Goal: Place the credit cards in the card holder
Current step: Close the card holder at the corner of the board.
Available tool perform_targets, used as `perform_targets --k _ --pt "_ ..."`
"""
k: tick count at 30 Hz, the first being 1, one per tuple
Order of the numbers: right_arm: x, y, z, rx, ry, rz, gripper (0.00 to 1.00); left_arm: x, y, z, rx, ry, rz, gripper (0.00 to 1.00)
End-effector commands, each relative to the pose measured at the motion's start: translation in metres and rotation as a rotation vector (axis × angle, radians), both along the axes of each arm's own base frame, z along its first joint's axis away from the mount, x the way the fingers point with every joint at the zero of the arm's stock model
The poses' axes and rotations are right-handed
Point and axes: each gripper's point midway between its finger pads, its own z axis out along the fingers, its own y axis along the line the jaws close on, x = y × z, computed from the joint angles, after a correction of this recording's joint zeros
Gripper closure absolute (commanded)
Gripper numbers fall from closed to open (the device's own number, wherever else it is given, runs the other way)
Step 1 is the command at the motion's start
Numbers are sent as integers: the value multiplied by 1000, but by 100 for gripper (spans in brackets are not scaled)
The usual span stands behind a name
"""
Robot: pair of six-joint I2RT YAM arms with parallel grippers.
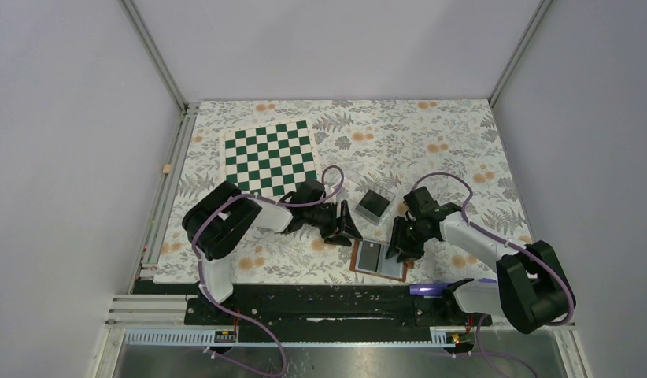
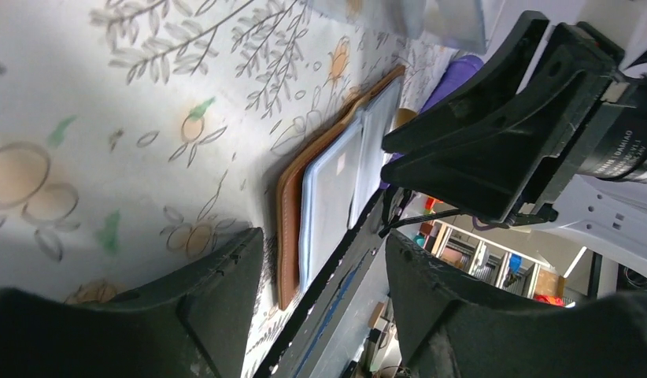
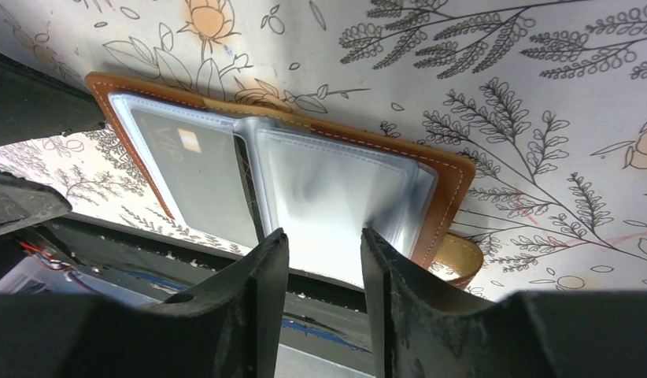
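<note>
the card holder (image 1: 379, 259) lies open at the worktop (image 1: 430, 142) edge, long axis left to right; the right fingers (image 3: 249, 315), parted, hover over its cardless half, nearer than the released left fingers (image 2: 218, 291).

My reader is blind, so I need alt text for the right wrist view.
An open brown card holder lies on a floral tablecloth, a dark card in one sleeve. The right hand, black fingers apart, hovers before it.

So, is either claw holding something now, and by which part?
Left claw is open and holds nothing. Right claw stands over an edge of a pale sleeve of the card holder; whether it pinches that sleeve cannot be told.
</note>
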Motion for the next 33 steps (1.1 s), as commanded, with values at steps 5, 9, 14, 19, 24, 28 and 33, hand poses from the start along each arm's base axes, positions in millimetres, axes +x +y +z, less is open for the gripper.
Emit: perform_targets --k 5,9,14,19,24,28,33 --pt "-11 -4 -21 -3 90 -22 58 -7 -18 -14 -4 -5 -51 42" --pt "-10 0 -20 21 93 -20 59 -17 -26 5 -54 -22 -85 49" --pt "-9 4 -17 51 86 -15 59 -24 -27 18 -47 -56 -97 63" --pt "-5 12 -7 100 64 -3 58 -25 -13 0 140 -79 -92 94" --pt "-1 10 1 84 43 14 56 -19 19 -3 311 -128 -54 100" --pt "2 15 2 66 38 43 54 -17 44 5 430 -171 -52 100" --pt "12 27 6 41 15 82 53 -17 71 16 563 -214 -52 100"
